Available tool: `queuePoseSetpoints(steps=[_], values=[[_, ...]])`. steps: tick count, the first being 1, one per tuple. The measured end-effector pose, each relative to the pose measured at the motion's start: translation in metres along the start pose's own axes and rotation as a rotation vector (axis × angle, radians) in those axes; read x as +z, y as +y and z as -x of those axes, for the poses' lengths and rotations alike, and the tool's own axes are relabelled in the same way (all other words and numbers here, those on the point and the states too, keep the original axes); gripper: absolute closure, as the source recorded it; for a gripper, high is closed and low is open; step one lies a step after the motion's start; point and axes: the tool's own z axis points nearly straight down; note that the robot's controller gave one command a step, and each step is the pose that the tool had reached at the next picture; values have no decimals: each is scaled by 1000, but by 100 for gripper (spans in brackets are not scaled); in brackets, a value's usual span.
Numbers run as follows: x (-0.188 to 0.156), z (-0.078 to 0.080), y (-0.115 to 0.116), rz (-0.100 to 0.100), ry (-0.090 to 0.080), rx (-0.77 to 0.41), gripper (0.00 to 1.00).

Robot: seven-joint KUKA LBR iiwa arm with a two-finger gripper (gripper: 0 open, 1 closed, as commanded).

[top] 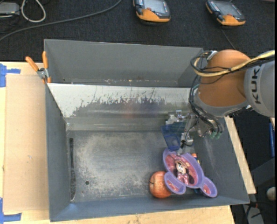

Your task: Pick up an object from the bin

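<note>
**Gripper low in the bin's right half, beside a blue thing and above a purple dish**

The arm comes in from the right, its orange cover (222, 83) hanging over the right far corner of the grey bin (120, 64). Below the cover the gripper (186, 143) points down toward the bin floor, right of centre. Whether it is spread or pressed together cannot be told from this angle, and nothing can be seen pinched in it.

Just left of the gripper, close against it, lies a blue thing (170, 135) at the foot of the far sloping wall; its shape is unclear, and contact with the gripper cannot be made out. Just nearer than the gripper lies a purple dish (190, 175) with rounded ear-like lobes and a cartoon mouse picture in its middle. Its far edge sits right under the gripper's tip.

An orange-red ball (158, 185), rather like an apple, rests against the left near side of the dish, close to the near wall. These three things are clustered in the right near part of the bin. The left half of the floor is bare scuffed metal.
</note>
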Motion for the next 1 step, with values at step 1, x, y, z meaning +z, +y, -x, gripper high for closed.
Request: queuePoseSetpoints(steps=[1], values=[[2, 4, -23, -4, -5, 27, 100]])
